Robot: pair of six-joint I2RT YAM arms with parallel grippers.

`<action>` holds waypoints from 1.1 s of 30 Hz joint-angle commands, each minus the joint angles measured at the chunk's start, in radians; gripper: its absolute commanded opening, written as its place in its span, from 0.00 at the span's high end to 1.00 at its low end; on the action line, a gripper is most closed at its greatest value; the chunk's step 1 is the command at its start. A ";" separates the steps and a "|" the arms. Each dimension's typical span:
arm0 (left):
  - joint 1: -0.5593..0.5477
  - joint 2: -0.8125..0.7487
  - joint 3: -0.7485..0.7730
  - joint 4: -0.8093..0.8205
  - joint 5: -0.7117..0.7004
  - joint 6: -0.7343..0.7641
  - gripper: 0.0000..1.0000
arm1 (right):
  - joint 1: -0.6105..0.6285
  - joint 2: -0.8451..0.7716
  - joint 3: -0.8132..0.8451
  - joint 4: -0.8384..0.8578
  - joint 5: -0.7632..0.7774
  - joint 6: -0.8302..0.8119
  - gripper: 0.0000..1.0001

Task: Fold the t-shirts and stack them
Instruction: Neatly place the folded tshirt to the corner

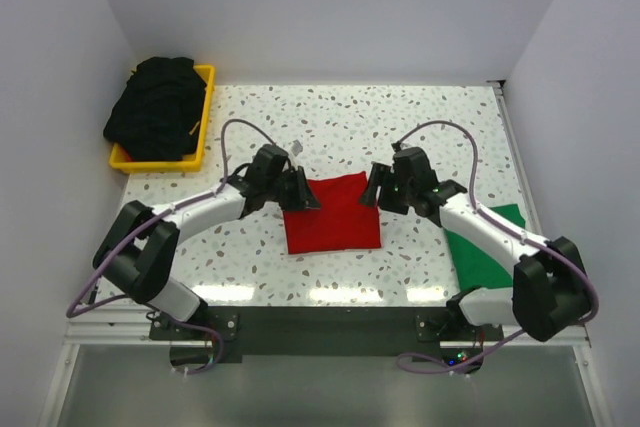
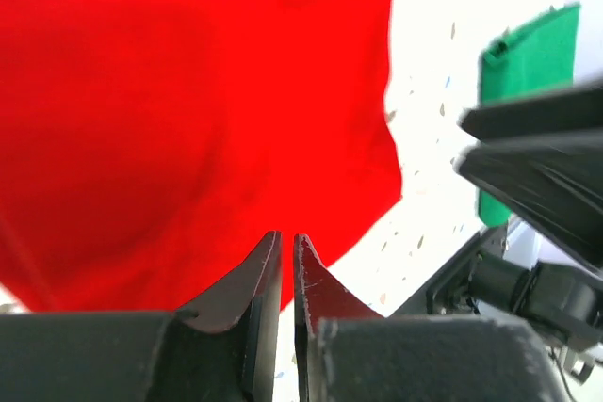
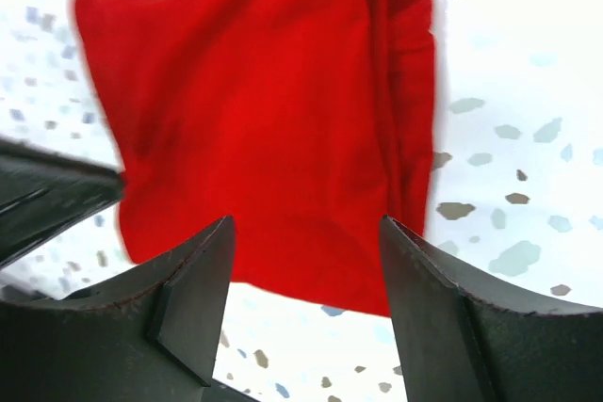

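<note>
The bright red t-shirt (image 1: 332, 215) lies folded into a rough square at the table's middle. It fills the left wrist view (image 2: 188, 110) and the right wrist view (image 3: 273, 110). My left gripper (image 1: 305, 193) is at the shirt's left far corner, its jaws shut with only a thin slit and nothing between them (image 2: 286, 235). My right gripper (image 1: 372, 187) is at the shirt's right far corner, open and empty above the cloth, just inside its edge (image 3: 306, 221). A green t-shirt (image 1: 486, 247) lies folded at the right under the right arm. Black t-shirts (image 1: 158, 107) are piled at the far left.
The black shirts sit in a yellow bin (image 1: 205, 112) at the table's far left corner. White walls close in the left, back and right. The green shirt also shows in the left wrist view (image 2: 528, 44), behind the right gripper's dark fingers (image 2: 537, 162).
</note>
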 commanded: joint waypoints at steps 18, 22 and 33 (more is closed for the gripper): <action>-0.274 0.220 0.090 -0.001 -0.089 -0.004 0.85 | -0.011 0.242 -0.012 0.097 0.052 -0.083 0.26; -0.276 0.208 0.092 -0.018 -0.105 0.002 0.85 | -0.030 0.260 -0.012 0.114 0.061 -0.090 0.26; -0.276 0.208 0.093 -0.035 -0.118 0.006 0.85 | -0.041 0.311 -0.017 0.182 0.004 -0.110 0.30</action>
